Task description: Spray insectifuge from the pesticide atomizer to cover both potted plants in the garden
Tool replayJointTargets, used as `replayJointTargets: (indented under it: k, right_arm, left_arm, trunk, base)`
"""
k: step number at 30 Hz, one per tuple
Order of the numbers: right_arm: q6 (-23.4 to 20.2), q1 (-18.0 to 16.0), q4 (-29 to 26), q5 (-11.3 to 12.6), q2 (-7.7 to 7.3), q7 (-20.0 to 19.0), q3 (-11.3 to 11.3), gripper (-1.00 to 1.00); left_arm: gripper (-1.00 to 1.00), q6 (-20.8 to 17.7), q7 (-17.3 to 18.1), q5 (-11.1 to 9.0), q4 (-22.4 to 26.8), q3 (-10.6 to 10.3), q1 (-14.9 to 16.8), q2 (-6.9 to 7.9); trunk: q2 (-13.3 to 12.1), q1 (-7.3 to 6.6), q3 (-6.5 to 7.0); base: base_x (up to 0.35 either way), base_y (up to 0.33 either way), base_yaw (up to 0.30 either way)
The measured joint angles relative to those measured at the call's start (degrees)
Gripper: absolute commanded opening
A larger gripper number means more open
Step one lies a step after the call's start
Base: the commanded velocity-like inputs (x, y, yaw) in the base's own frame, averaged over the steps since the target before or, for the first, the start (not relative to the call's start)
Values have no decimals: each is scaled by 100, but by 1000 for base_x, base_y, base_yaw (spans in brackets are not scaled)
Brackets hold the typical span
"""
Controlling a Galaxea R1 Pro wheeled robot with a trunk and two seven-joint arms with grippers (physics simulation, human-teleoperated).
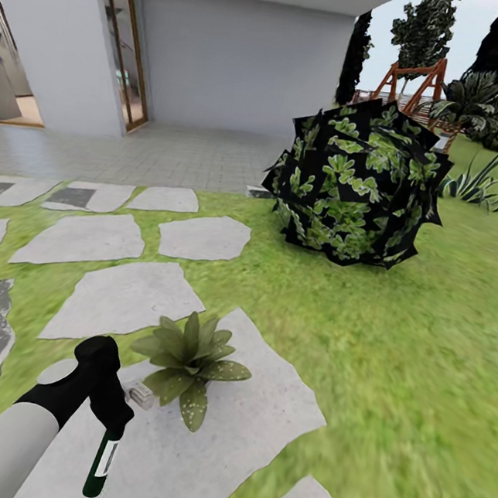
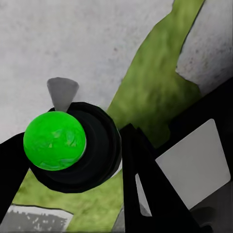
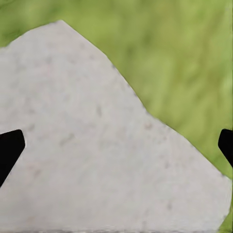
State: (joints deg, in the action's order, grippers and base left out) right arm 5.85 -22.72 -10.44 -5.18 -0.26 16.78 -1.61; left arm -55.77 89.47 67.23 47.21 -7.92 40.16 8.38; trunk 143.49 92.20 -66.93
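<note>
The left claw (image 1: 113, 419) grips the atomizer (image 1: 102, 465), a slim dark green bottle with a white label. It hangs beside the speckled plant (image 1: 188, 366). The right claw (image 3: 116, 145) is spread wide

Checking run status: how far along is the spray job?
Pickup looks done: the left hand holds the pesticide atomizer, its white head toward the potted plant on the stepping stone. No spray is visible. Left: covering this plant and a second one. The right hand hangs open.

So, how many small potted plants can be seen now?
1. The potted plant sits on a pale stepping stone, just ahead of the left gripper. The second may be outside the view.
</note>
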Motion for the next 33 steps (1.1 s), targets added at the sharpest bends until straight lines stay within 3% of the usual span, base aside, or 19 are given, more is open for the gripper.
replayJointTargets:
  k: [7, 14, 18, 21, 33]
  right_arm:
    - [0, 0, -1, 0, 0, 3, 0, 100]
    - [4, -1, 1, 0, 0, 3, -1, 100]
    - [12, -1, 1, 0, 0, 3, -1, 100]
    - [15, -1, 1, 0, -1, 3, -6, 100]
    - [-2, -1, 1, 0, 0, 0, -2, 100]
  left_arm:
    - [-100, 12, -2, -17, 5, 0, 0, -4]
    - [-100, 39, -2, -43, 9, -23, 90, -14]
    - [-100, 76, -1, 53, 2, -49, 406, 57]
    - [-100, 184, -1, 273, -6, -56, 595, 33]
    - [-100, 226, 0, 426, -84, -85, 555, 19]
  trunk:
    - [0, 0, 0]
    - [0, 0, 0]
    - [0, 0, 0]
    - [0, 0, 0]
    - [0, 3, 0]
  base:
    - [89, 152, -260]
    - [2, 3, -43]
    - [0, 0, -1]
    - [0, 0, 0]
    - [-68, 56, 0]
